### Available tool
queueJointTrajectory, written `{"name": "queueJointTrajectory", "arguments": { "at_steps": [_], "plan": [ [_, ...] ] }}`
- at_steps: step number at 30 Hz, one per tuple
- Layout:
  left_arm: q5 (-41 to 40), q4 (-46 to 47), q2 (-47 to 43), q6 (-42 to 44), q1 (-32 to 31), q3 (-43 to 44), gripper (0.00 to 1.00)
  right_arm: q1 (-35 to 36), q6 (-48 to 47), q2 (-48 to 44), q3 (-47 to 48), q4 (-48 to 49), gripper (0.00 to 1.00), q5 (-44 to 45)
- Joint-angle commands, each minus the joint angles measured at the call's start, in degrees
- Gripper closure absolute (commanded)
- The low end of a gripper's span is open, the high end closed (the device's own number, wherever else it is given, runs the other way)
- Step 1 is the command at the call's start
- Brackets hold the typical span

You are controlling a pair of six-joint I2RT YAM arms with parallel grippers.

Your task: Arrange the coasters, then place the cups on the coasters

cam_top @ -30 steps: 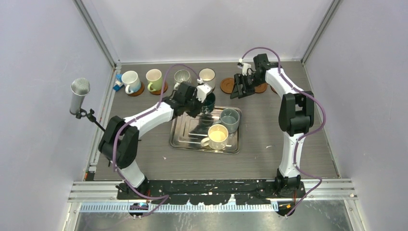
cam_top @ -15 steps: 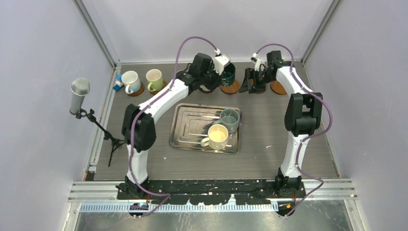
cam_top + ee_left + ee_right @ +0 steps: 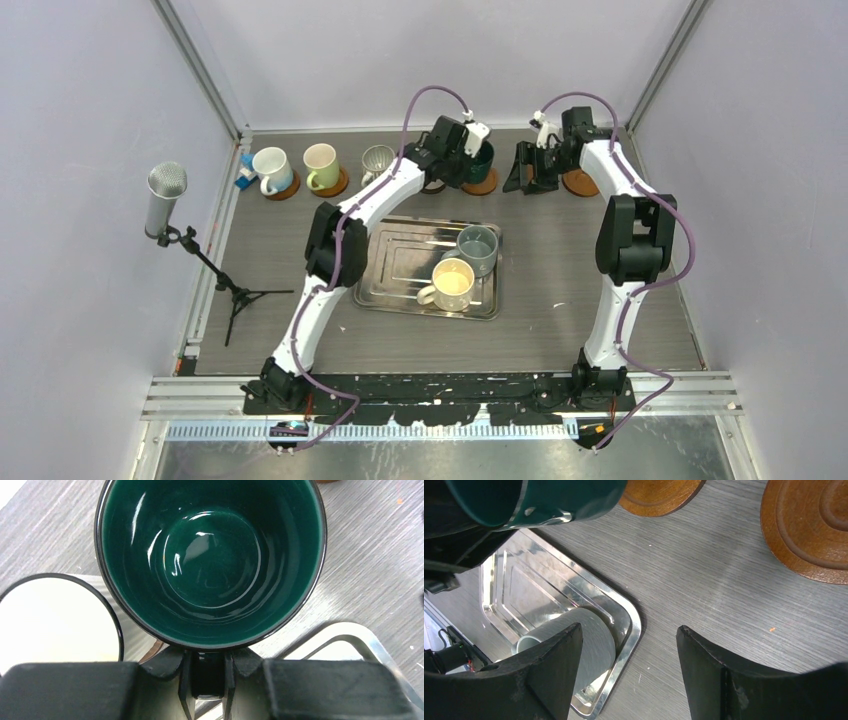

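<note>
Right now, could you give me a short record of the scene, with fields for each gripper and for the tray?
left gripper: shut on teal mug, over a coaster
right gripper: open, empty
tray: grey-blue mug, cream mug
near right gripper: bare coaster

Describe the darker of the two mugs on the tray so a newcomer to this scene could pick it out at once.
Find the steel tray in the middle of the table. Two mugs stand in its right half; the one meant is the grey-blue mug at the tray's far right corner. Unlike the cream mug beside it, it is dark and greyish.
</note>
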Motion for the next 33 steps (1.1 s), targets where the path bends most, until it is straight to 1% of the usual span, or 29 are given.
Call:
{"name": "queueJointTrajectory", "arguments": {
  "at_steps": [1,5,12,13,20,26,32,33],
  "plan": [
    [-1.95,5.86,-0.56,-1.63,-0.26,4.12,1.00,0.19,0.47,-3.40,0.29,1.29,0.26,0.11],
    [-2.70,8.81,0.25,-2.59,-0.75,3.15,1.00,0.15,0.70,-3.09,0.35,1.25,0.26,0.02],
    [-3.79,13.32,1.77,-7.74,-1.14,2.14,1.00,0.18,1.13,-2.91,0.22,1.29,0.26,-0.06],
    [-5.55,13.68,2.20,-8.10,-1.22,2.39,1.00,0.19,1.18,-2.98,0.22,1.25,0.26,-0.06],
    [-7.21,15.38,5.03,-8.19,-2.13,4.57,1.00,0.17,2.54,-2.77,0.56,2.18,0.26,0.36],
    [-11.06,17.09,6.40,-8.65,-2.90,4.46,0.99,0.13,2.70,-2.49,0.83,2.65,0.26,0.68],
    [-10.95,17.14,7.04,-10.38,-2.93,4.33,0.98,0.18,2.76,-2.44,0.62,2.61,0.26,0.77],
    [-10.77,17.09,7.01,-10.74,-2.92,4.37,0.97,-1.23,2.74,-2.36,0.65,2.61,0.26,0.81]
  ]
}}
